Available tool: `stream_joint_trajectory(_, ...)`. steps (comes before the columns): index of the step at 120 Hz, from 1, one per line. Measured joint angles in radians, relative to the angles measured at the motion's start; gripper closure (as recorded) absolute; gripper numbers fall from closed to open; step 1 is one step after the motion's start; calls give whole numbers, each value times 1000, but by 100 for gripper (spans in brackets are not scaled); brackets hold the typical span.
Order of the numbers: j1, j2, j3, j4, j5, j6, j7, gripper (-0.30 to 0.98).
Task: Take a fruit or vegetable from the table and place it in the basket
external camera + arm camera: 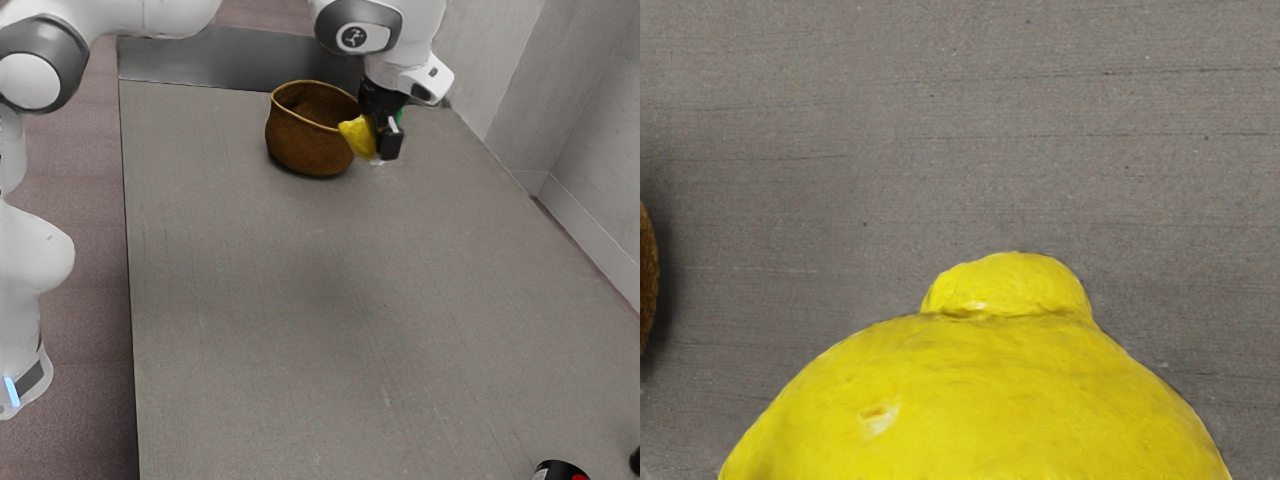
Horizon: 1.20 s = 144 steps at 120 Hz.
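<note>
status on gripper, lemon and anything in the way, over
Gripper shut on lemon. Lemon beside basket, not in it. Basket rim possibly in the way.

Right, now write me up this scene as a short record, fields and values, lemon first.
fruit: yellow lemon, at the tool; whether it is gripped, I cannot tell
lemon in basket: no; the wrist view shows table between it and the basket
basket: brown, round, open-topped, upright at the table's far end in the exterior view
other things: black item with a red patch, cut off by the exterior view's lower edge; dark object at its right edge
task: not finished
</note>
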<state>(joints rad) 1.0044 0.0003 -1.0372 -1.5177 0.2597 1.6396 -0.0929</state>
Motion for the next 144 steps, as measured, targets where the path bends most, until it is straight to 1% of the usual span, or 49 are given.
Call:
stream_joint_trajectory(18,162,12,15,48,-36,-47,47,25)
stream_joint_trajectory(28,182,47,88,59,-39,-59,73,25)
stream_joint_trajectory(42,327,103,144,113,-39,-63,108,24)
stream_joint_trajectory(49,356,151,157,127,-28,-57,123,25)
stream_joint_trajectory(66,338,217,167,158,4,-39,156,24)
stream_joint_trajectory(78,280,318,168,236,56,-25,175,24)
stream_joint_trajectory(95,234,419,172,307,129,-5,196,24)
stream_joint_trajectory(105,209,453,174,324,158,20,209,24)
stream_joint_trajectory(118,191,471,175,327,176,55,224,24)
stream_joint_trajectory(127,184,476,176,327,180,73,239,14)
stream_joint_trajectory(144,172,476,176,327,179,92,270,5)
